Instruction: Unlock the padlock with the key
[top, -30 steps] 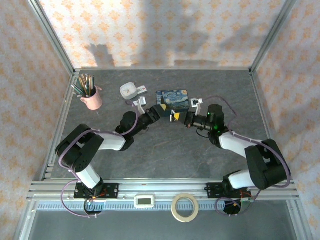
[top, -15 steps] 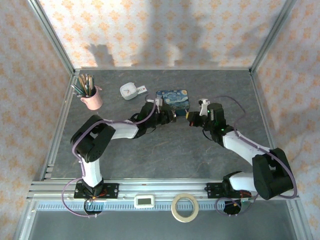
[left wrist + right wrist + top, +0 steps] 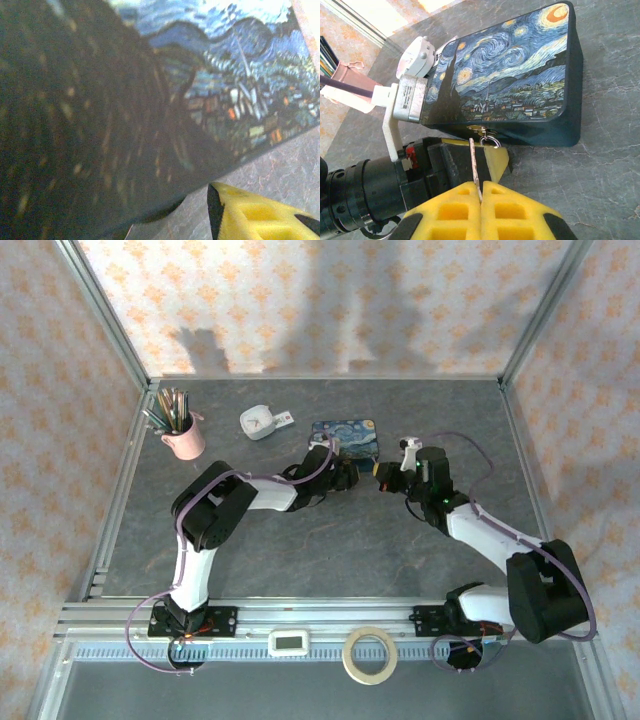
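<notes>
The padlock (image 3: pixel 491 140) hangs from the brass hasp on the front of the blue night-sky tin (image 3: pixel 510 75). Its thin shackle shows; its body is hidden between the fingers (image 3: pixel 498 159) of my left gripper (image 3: pixel 345 476), which closes on it right under the hasp. My right gripper (image 3: pixel 481 192) is shut on the key (image 3: pixel 474 160), whose slim blade points up at the hasp, just left of the shackle. From above, the right gripper (image 3: pixel 378 478) faces the left one in front of the tin (image 3: pixel 345 436). One yellow left finger (image 3: pixel 255 217) shows beneath the tin (image 3: pixel 225 75).
A pink cup of pens (image 3: pixel 185 440) stands at the back left, with a small white clock (image 3: pixel 257 422) beside it. A tape roll (image 3: pixel 369 654) and a white timer (image 3: pixel 291 642) lie on the front rail. Aluminium frame posts (image 3: pixel 110 330) edge the table.
The left arm's elbow has swung right, toward the tin, while its gripper stays at the tin's front. The right wrist has shifted slightly to the right, still holding the key.
</notes>
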Tool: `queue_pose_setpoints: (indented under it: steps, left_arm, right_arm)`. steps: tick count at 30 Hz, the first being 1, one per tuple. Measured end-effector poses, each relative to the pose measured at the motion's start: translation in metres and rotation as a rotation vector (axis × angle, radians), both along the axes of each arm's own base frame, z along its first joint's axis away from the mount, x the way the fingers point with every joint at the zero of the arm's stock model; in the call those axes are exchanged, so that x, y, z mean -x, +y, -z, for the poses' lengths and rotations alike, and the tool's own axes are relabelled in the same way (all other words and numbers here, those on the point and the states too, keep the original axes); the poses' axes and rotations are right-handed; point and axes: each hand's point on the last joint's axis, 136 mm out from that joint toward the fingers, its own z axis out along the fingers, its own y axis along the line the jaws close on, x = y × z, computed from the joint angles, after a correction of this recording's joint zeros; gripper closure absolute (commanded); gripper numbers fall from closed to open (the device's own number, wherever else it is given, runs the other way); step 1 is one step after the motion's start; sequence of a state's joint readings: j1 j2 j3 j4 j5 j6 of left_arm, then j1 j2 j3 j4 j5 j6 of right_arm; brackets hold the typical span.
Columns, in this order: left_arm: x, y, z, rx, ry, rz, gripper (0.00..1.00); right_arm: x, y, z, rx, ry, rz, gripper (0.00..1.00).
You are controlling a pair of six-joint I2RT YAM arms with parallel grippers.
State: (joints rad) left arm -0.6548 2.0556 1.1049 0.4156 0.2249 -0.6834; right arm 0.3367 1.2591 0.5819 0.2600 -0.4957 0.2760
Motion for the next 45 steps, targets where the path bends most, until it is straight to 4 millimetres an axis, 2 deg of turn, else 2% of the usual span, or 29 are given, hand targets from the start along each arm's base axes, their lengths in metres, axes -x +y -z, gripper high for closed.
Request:
queue_pose_setpoints:
  steps: [2, 7, 10, 15, 17, 23, 27, 31, 36, 45]
  left_arm:
    - [-0.003, -0.001, 0.0, 0.002, -0.002, -0.008, 0.53]
    - [-0.01, 0.0, 0.004, 0.015, -0.015, -0.045, 0.71]
    - [-0.014, -0.001, 0.005, 0.035, -0.026, -0.061, 0.79]
    - [-0.017, -0.006, 0.0, 0.086, -0.037, -0.068, 0.97]
    - [-0.017, -0.008, -0.001, 0.104, -0.03, -0.066, 1.0]
    - [-0.004, -0.005, -0.003, 0.227, 0.023, -0.068, 1.0]
    - [0.008, 0.001, -0.013, 0.337, 0.052, -0.07, 1.0]
    - [0.015, 0.004, -0.023, 0.444, 0.079, -0.085, 1.0]
    - [0.021, 0.002, -0.033, 0.552, 0.097, -0.087, 1.0]
    - [0.031, 0.003, -0.044, 0.668, 0.122, -0.083, 1.0]
  right_arm:
    - [0.0, 0.0, 0.0, -0.003, 0.002, 0.001, 1.0]
    - [0.0, 0.0, 0.0, -0.004, 0.002, 0.001, 1.0]
    - [0.001, 0.0, 0.001, -0.009, 0.005, 0.004, 1.0]
    - [0.006, 0.0, 0.008, -0.014, 0.02, -0.001, 1.0]
    - [0.01, 0.001, 0.013, -0.022, 0.034, -0.013, 1.0]
    - [0.021, 0.01, 0.03, -0.089, 0.088, -0.066, 1.0]
    - [0.029, 0.02, 0.048, -0.16, 0.156, -0.111, 1.0]
    - [0.035, 0.032, 0.056, -0.244, 0.196, -0.162, 1.0]
    - [0.04, 0.043, 0.057, -0.33, 0.216, -0.215, 1.0]
    - [0.039, 0.052, 0.046, -0.411, 0.194, -0.268, 1.0]
